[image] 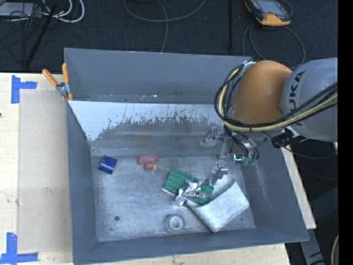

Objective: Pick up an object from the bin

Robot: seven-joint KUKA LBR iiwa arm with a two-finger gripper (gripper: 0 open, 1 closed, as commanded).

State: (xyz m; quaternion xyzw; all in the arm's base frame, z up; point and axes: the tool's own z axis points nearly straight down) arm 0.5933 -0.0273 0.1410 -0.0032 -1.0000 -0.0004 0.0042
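Where the gripper [215, 176] hangs low toward the bin's [165, 76] front-right corner, how far it is open cannot be judged. Directly beneath lies a green flat board [179, 181], beside a white pad [225, 206]. A grey ring [175, 222] lies near the front edge, and a blue block [107, 164] sits toward the left wall.

Well to the left of the pincer [217, 176], a small blue block [107, 164] lies alone. A pink lump [147, 160] sits between that block and the pincer, apart from both. A grey ring [175, 222] lies below the pincer and to its left.
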